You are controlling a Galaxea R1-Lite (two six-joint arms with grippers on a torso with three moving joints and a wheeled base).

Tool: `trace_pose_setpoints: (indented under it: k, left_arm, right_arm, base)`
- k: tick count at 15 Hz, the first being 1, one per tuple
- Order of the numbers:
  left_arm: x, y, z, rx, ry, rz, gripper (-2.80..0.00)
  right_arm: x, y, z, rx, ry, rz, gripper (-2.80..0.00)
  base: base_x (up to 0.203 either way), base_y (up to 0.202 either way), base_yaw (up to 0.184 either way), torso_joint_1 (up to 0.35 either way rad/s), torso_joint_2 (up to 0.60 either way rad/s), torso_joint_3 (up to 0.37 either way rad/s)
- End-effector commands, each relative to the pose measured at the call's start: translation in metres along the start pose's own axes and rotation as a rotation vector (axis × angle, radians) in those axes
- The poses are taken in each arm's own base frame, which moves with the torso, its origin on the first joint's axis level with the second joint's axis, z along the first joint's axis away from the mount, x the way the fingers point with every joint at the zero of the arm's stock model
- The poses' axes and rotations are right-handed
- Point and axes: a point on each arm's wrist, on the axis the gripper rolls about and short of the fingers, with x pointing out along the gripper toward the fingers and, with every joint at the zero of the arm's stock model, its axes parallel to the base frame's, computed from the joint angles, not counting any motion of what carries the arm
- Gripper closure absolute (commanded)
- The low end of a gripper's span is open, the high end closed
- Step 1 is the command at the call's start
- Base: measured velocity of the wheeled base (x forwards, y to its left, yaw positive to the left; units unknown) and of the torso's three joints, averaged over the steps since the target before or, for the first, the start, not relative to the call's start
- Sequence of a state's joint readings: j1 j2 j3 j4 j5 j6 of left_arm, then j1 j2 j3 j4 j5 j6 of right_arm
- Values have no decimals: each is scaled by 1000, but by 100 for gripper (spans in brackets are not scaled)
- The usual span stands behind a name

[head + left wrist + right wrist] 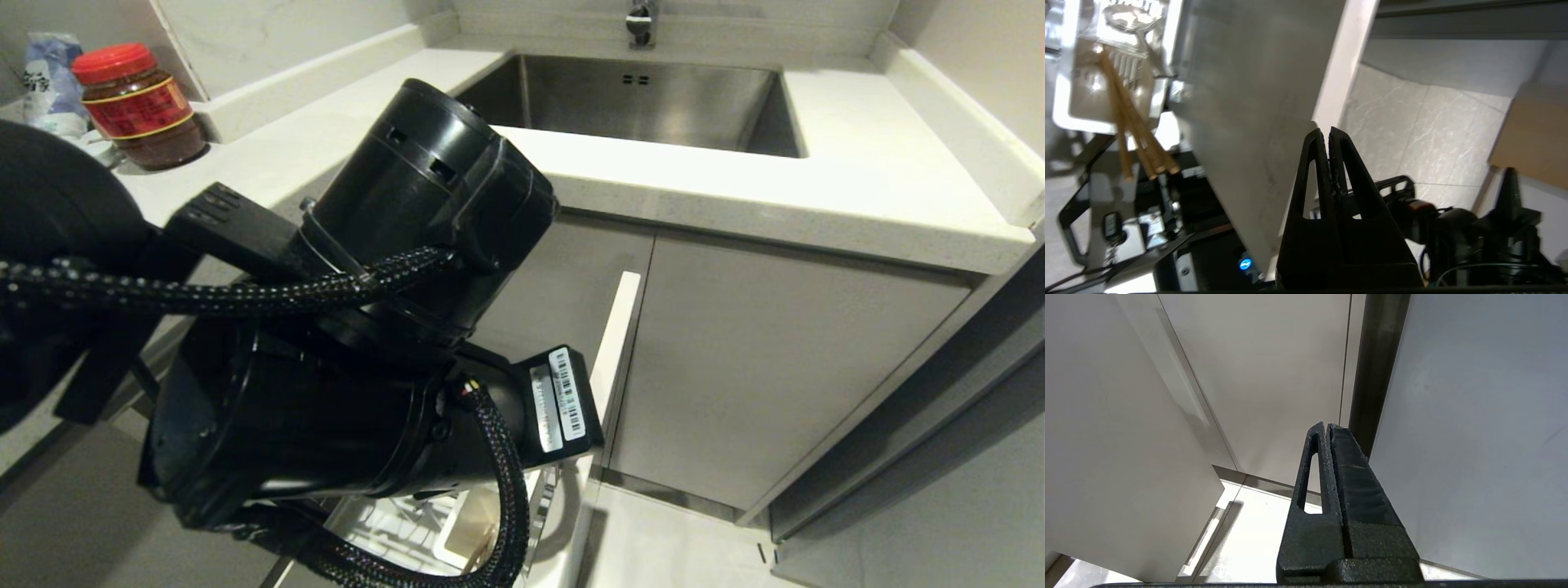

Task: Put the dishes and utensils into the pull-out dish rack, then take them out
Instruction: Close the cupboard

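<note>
- While its fingers pressed together on nothing, the left claw [1329, 132] hung beside the rack's white front panel [1257, 102].
- Beyond that panel, chopsticks [1133, 130] and spoon [1133, 20] stood in the utensil box [1069, 118].
- Also closed and empty, the right claw [1327, 428] faced cabinet doors [1274, 375].

A stainless steel sink [637, 102] sits sunk into a pale stone table [857, 155], with the base of a chrome tap [641, 23] standing at its far rim. At the table's far left corner, a glass jar [140, 106] of dark red paste with a red lid and red-and-yellow label stands against the wall, just beside a blue-and-white packet [49, 77]. Below the table's edge runs a row of flat grey cabinet doors [775, 367], all closed but for the pulled-out rack on the left, meeting a darker grey panel [939, 457] on the right. Pale marbled floor tiles [1421, 134] spread beneath, where a tan wooden board [1535, 134] lies near one edge.
</note>
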State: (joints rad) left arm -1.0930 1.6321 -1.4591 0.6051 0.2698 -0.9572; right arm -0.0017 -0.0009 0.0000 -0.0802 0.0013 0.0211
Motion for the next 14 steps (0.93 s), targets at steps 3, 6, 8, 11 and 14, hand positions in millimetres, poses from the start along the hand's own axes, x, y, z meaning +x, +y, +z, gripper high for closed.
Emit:
trace_pose_setpoints:
  k: [3, 6, 8, 11, 14]
  left_arm:
    - [-10, 1, 3, -13, -16, -22, 0]
    - [-13, -1, -2, 2, 45, -72, 0]
    - [-9, -1, -8, 22, 119, -98, 0]
    - [2, -4, -19, 98, 181, -95, 0]
    - [26, -4, -29, 137, 245, -47, 0]
  right_arm:
    - [1, 0, -7, 0, 26, 0, 0]
    - [1, 0, -7, 0, 25, 0, 0]
    - [1, 0, -7, 0, 25, 0, 0]
    - [1, 0, -7, 0, 26, 0, 0]
    - [1, 0, -7, 0, 26, 0, 0]
  base:
    - [0, 0, 0, 0, 0, 0]
    - [0, 0, 0, 0, 0, 0]
    - [0, 0, 0, 0, 0, 0]
    - [0, 0, 0, 0, 0, 0]
    - [0, 0, 0, 0, 0, 0]
